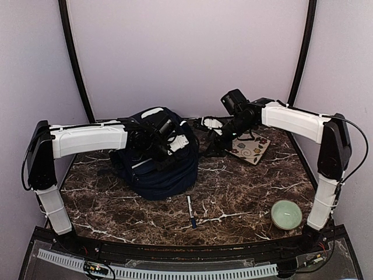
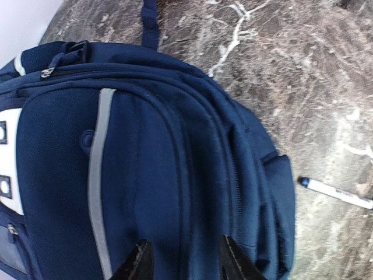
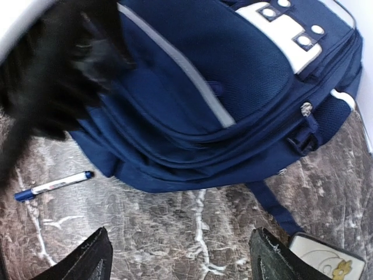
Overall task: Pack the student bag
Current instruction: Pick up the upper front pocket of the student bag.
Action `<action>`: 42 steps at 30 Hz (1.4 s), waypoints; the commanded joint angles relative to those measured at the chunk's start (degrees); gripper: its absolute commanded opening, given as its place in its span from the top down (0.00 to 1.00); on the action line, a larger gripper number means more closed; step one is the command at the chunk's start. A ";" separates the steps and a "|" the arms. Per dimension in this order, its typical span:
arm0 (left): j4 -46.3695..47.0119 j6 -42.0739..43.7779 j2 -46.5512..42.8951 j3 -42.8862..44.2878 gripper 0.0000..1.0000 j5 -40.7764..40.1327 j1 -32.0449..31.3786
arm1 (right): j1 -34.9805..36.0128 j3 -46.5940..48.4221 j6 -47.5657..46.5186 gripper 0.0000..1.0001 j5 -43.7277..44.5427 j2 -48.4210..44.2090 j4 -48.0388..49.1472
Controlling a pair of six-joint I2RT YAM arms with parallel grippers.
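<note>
Top view: student bag (image 1: 157, 178) lies left of centre on dark marble table (image 1: 245, 186), contents hidden. Green bowl (image 1: 287, 214) at near right corner, pen (image 1: 191, 211) just beside bag. Lilac walls (image 1: 186, 52) around.
Left wrist: left gripper (image 2: 186, 261) fingers parted over bag.
Right wrist: right gripper (image 3: 183, 256) spread wide above table.

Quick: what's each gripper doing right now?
Left gripper: open, jaws apart over the bag, holding nothing.
Right gripper: open wide, empty.
</note>
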 commanded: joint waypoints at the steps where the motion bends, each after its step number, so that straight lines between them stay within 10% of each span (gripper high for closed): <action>1: 4.56 6.03 -0.77 -2.18 0.59 -8.52 -0.06 | 1.39 1.31 -5.73 0.28 -3.93 -0.42 -8.94; 16: 18.20 11.74 -8.90 -14.14 0.82 -19.97 0.70 | 11.91 -8.15 -16.74 0.47 10.80 -2.33 -8.20; 26: 21.04 5.35 -12.95 -15.88 1.00 -11.17 5.43 | 21.85 -7.23 -28.96 0.49 20.81 2.49 -5.70; 42: 21.50 0.32 -15.28 -15.00 1.00 -4.02 9.69 | 27.48 -3.63 -33.07 0.47 22.33 12.11 -5.37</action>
